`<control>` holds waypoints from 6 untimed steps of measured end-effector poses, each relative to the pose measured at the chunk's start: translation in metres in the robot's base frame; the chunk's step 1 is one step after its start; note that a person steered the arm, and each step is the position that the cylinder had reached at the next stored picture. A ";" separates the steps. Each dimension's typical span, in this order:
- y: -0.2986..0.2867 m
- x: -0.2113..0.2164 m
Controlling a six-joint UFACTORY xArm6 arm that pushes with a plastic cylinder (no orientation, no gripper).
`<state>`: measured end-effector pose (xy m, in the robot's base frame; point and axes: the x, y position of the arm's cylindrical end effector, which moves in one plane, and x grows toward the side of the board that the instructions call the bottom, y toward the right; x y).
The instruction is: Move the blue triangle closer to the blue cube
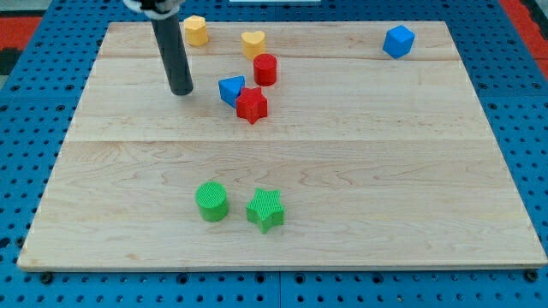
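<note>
The blue triangle (230,88) lies on the wooden board at the upper middle-left, touching the red star (252,104) at its lower right. The blue cube (398,41) sits far off at the view's top right. My tip (181,90) rests on the board to the left of the blue triangle, a short gap away from it. The dark rod rises from there to the view's top.
A red cylinder (265,69) stands just above and right of the triangle. A yellow heart (253,43) and a yellow block (196,30) lie near the top edge. A green cylinder (211,202) and a green star (266,210) lie at the lower middle.
</note>
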<state>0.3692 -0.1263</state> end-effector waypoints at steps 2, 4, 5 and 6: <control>0.122 -0.032; 0.086 -0.031; 0.084 -0.048; 0.157 -0.067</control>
